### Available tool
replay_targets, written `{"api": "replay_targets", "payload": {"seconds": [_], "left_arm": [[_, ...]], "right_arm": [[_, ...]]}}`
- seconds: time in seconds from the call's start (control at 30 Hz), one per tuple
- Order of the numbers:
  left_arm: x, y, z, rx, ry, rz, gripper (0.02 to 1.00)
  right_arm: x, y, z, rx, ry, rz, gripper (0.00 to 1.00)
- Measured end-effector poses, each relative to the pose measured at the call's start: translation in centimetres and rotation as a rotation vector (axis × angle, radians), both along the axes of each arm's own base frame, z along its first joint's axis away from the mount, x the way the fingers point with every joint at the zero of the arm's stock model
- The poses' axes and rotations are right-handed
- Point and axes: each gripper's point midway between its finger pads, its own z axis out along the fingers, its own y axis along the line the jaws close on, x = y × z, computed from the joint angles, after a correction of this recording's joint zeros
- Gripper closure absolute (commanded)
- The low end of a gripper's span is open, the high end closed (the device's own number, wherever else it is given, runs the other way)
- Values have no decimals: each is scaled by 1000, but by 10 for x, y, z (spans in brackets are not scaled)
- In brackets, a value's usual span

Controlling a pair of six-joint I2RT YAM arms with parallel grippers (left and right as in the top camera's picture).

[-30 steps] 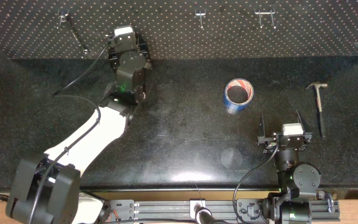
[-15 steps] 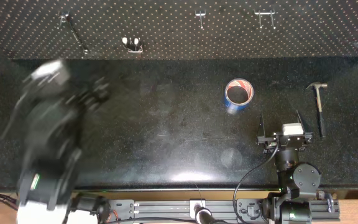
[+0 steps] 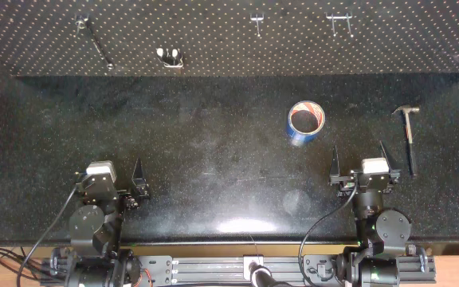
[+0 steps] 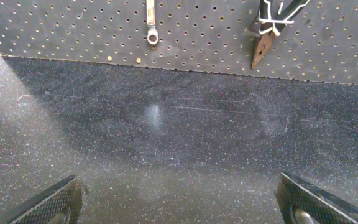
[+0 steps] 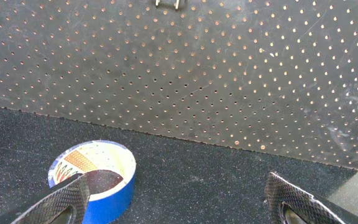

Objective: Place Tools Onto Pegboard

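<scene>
Both arms sit parked along the bottom of the overhead frame. The left hand [image 4: 180, 204] at lower left and the right hand [image 3: 359, 157] at lower right have their fingers spread wide and hold nothing. A wrench [image 3: 96, 41] and pliers [image 3: 170, 56] hang on the pegboard [image 3: 213, 32] at upper left, while the hooks [image 3: 256, 20] at upper right are bare. The tape roll [image 3: 306, 121] and hammer [image 3: 408, 131] lie on the worktop [image 3: 213, 135] at right, just above the right hand. The likely hazards are that an off-centre pinch sends the roll skidding away, and that the head-heavy hammer swings in the grip and misses its hook.
</scene>
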Motion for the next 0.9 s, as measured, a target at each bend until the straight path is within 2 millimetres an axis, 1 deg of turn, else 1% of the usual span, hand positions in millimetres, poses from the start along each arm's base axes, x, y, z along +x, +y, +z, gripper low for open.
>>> {"api": "replay_targets", "payload": {"seconds": [0.13, 0.17, 0.2, 0.23, 0.27, 0.3, 0.33, 0.37, 0.43, 0.5, 0.6, 0.7, 0.73, 0.77, 0.8, 0.83, 0.87, 0.9], "left_arm": [[0, 0, 1, 0, -6, 0, 23], [2, 0, 7, 0, -29, 0, 25], [6, -1, 15, -1, -73, -2, 23], [18, -7, 43, -7, -240, -27, 23], [20, -10, 47, -10, -283, -40, 23], [22, -11, 39, -10, -273, -44, 23], [22, -11, 36, -10, -268, -44, 23], [22, -15, 36, -12, -271, -59, 23], [21, -34, 36, -22, -270, -135, 23], [20, -40, 36, -26, -270, -159, 23], [20, -40, 36, -26, -270, -160, 23], [20, -40, 36, -26, -270, -160, 23], [20, -40, 36, -26, -269, -160, 20], [20, -40, 36, -26, -270, -160, 23], [20, -40, 36, -26, -271, -160, 23], [20, -40, 36, -26, -272, -161, 23], [20, -40, 36, -26, -272, -161, 23], [20, -40, 36, -26, -274, -160, 23]], "right_arm": [[0, 0, 0, 0, 0, 0, 73], [0, 0, 0, 0, 0, 0, 73], [0, 0, 0, 0, 0, 0, 73], [0, 0, 0, 0, 0, 0, 73], [0, 0, 0, 0, 0, 0, 73], [0, 0, 0, 0, 0, 0, 73], [0, 0, 0, 0, 0, 0, 73], [0, -1, 0, 0, 0, -7, 73], [0, -3, 0, -1, 0, -15, 71], [0, -3, 0, -1, 1, -15, 73], [0, -3, 0, 10, 2, -16, 73], [0, -3, -1, 95, 6, -21, 73], [-1, -3, -6, 131, 51, -27, 64], [-5, -2, -21, 179, 180, -41, 73], [-7, -2, -22, 217, 293, -56, 73], [-3, -1, -4, 248, 382, -62, 73], [13, 4, 29, 273, 422, -37, 73], [26, 11, 50, 294, 466, 0, 73]]}}
